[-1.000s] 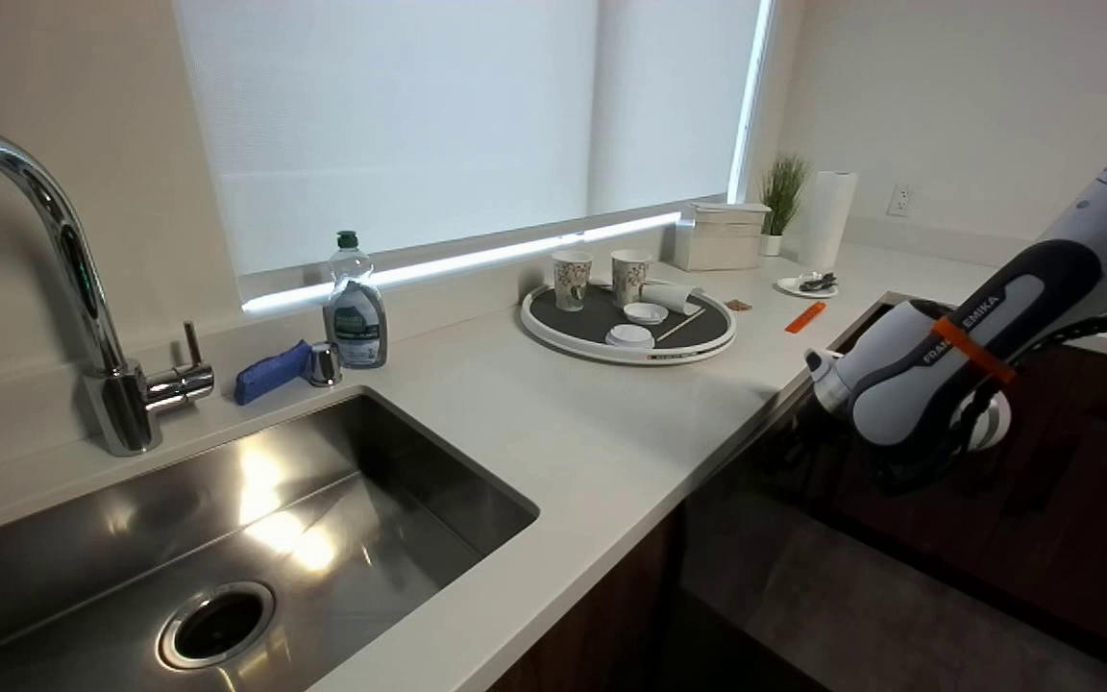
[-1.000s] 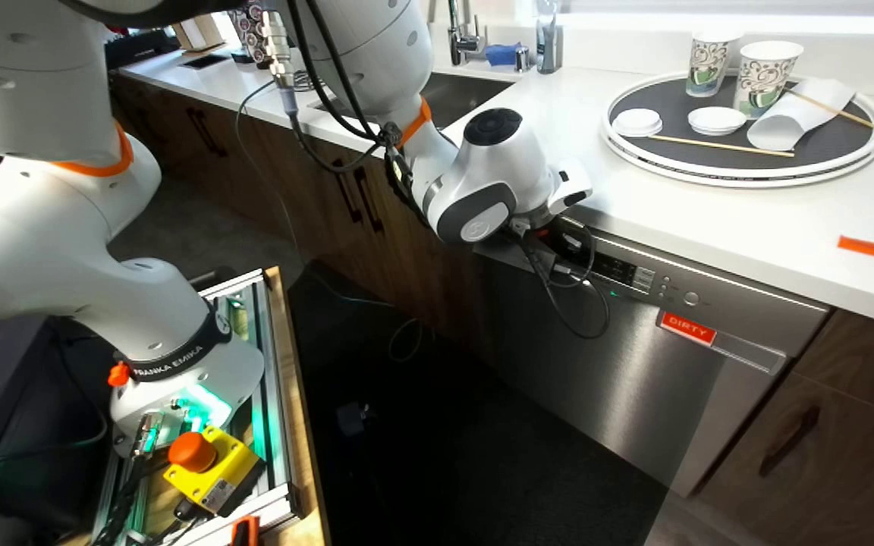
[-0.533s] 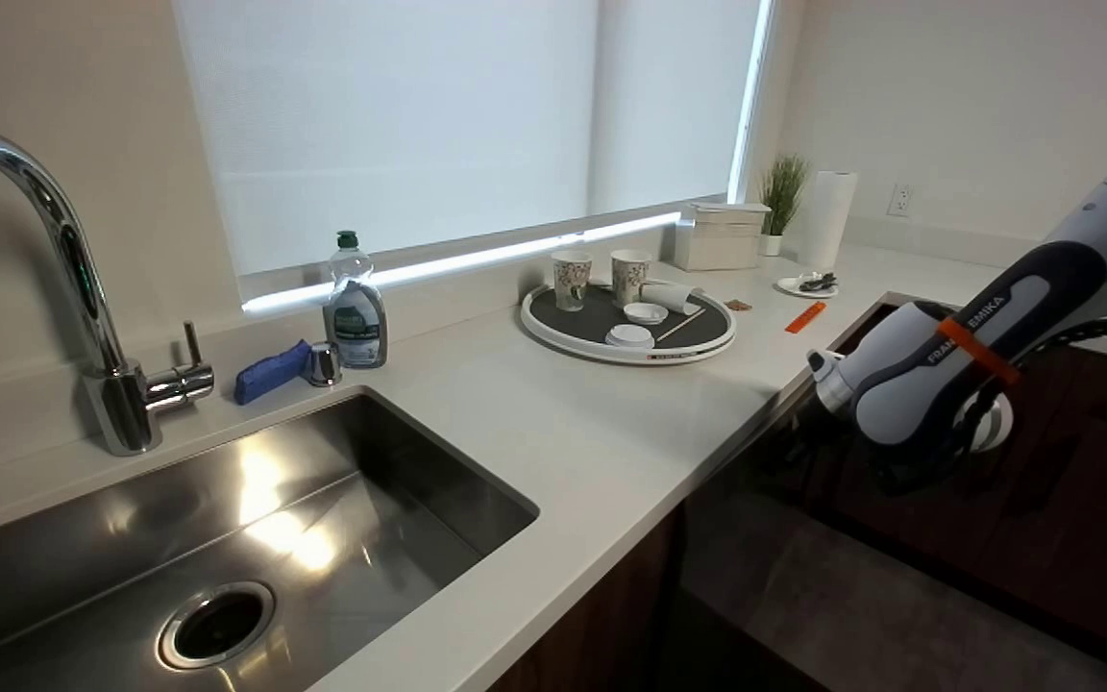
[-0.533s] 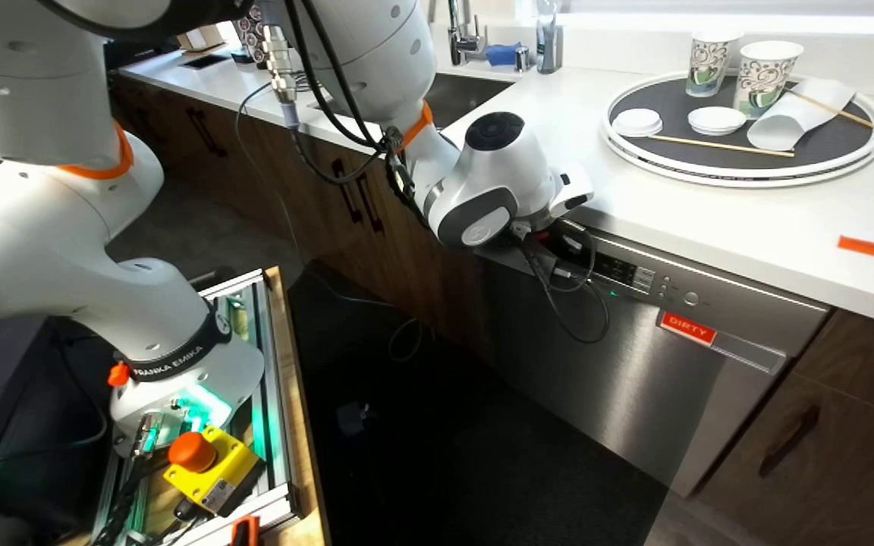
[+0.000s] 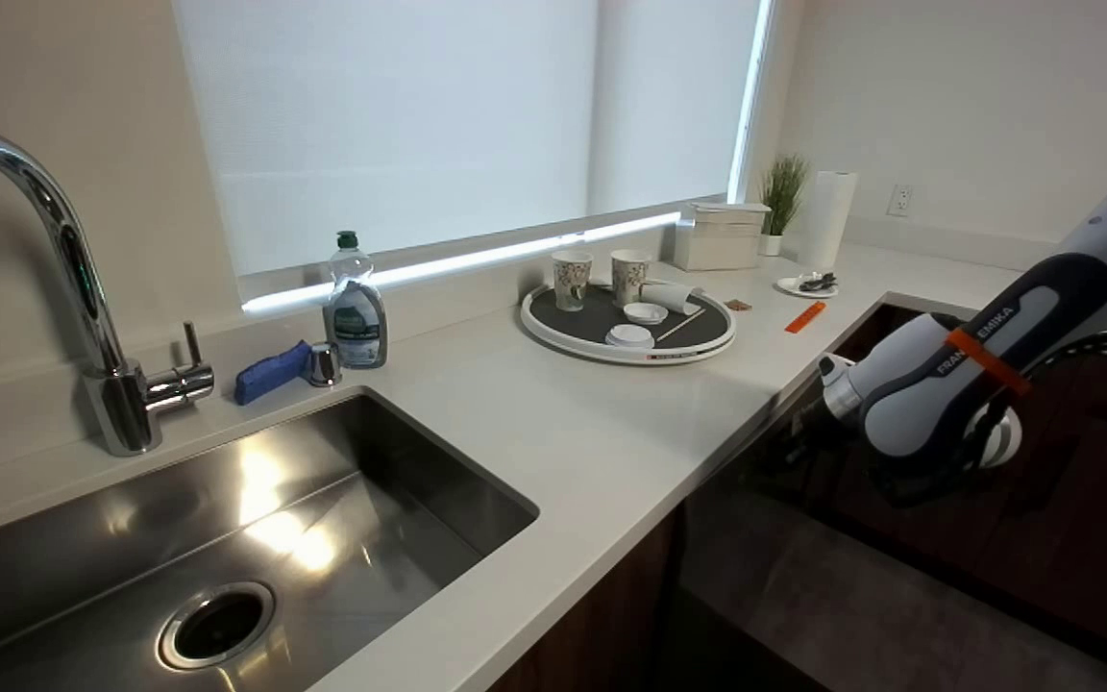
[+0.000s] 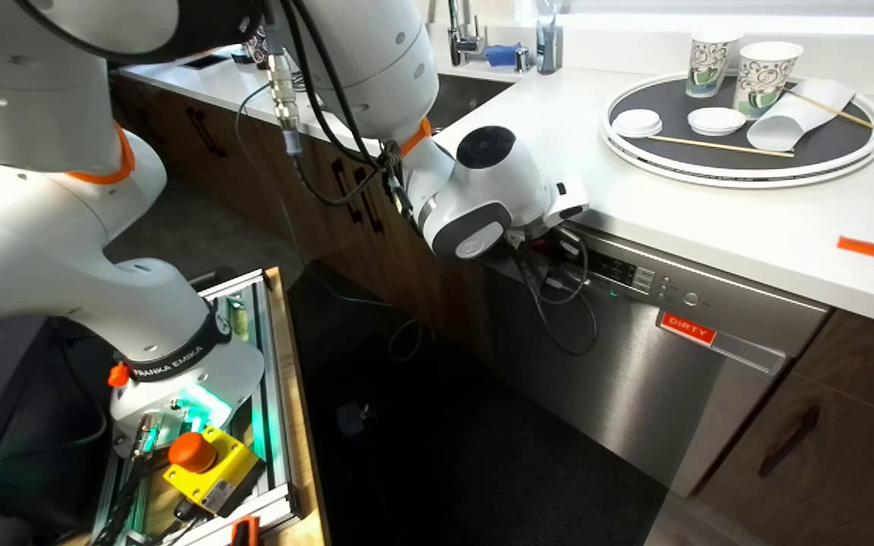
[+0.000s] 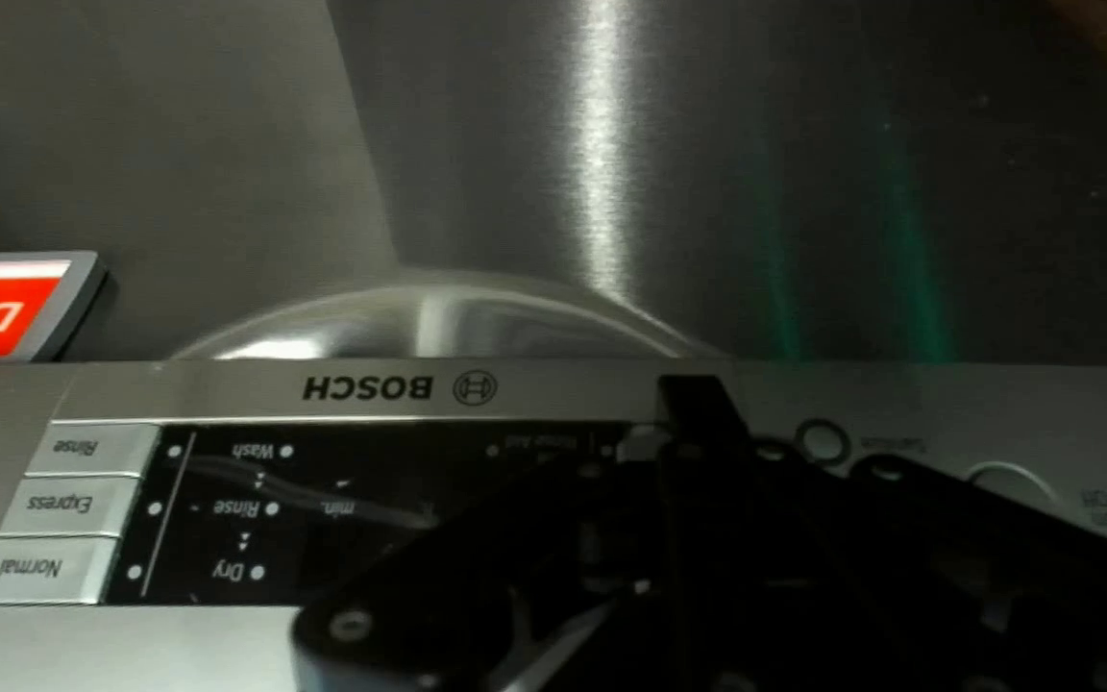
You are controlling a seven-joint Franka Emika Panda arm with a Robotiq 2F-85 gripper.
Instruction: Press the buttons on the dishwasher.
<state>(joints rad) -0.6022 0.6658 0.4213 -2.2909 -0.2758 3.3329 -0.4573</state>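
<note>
The dishwasher (image 7: 477,192) fills the wrist view upside down, with brushed steel and a black display. Its left buttons (image 7: 59,509) read Normal, Express and Rinse; two round buttons, one small (image 7: 823,441) and one larger (image 7: 1010,481), sit on the right, the larger partly covered. In an exterior view the front (image 6: 611,364) is steel with a panel along the top; elsewhere it is dark and glossy (image 5: 736,548). My gripper (image 7: 693,384) has its black fingertips together over the panel, between display and small round button. I cannot tell if they touch. In exterior views it is mostly hidden or dark.
The countertop (image 6: 634,197) overhangs the panel just above my hand. A round tray (image 6: 740,178) with cups and lids stands on it. A red DIRTY sign (image 6: 686,327) is on the dishwasher's front. Loose cables (image 6: 585,334) hang from my wrist. A sink (image 5: 256,500) lies beside.
In the last half second my hand has drawn back a little from the counter and dropped slightly, moving right in one picture and left in another. The cables shifted with it. The objects stay put.
</note>
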